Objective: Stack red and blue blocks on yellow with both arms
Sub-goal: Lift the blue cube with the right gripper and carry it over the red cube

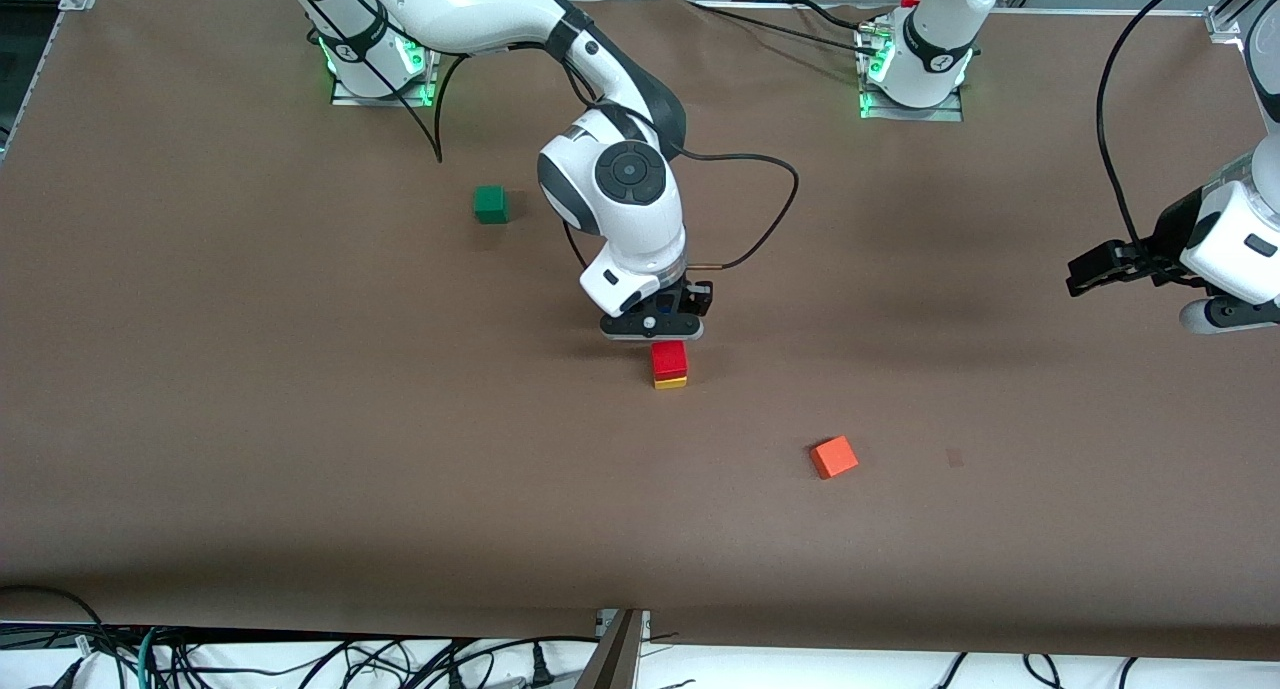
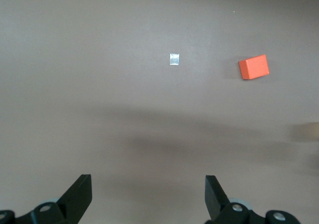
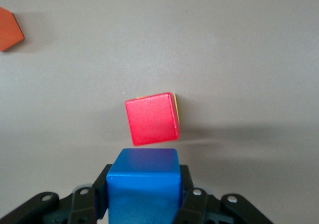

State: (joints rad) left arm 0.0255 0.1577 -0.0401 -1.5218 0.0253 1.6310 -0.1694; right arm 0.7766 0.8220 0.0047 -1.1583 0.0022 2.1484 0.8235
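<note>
- Brown table (image 1: 300, 419) fills the scene, arm bases along its edge away from the front camera.
- Right gripper (image 1: 652, 326) hangs just above the stack mid-table, fingers (image 3: 192, 204) clamped on the blue block (image 3: 143, 184).
- Blue block is in the air, not touching the red block (image 1: 669, 357) beneath it; in the right wrist view it looks offset from the red one, not centred.
- Red block sits on the yellow block (image 1: 671, 381); only a thin yellow strip shows under it.
- Left gripper (image 1: 1100, 267) waits over the table's left-arm end, well apart from the stack, fingers (image 2: 79, 194) spread, holding nothing.
- Orange block (image 1: 833, 457) lies below and ahead of the left gripper, nearer the camera than the stack.
- Green block (image 1: 490, 204) sits toward the right arm's base.
</note>
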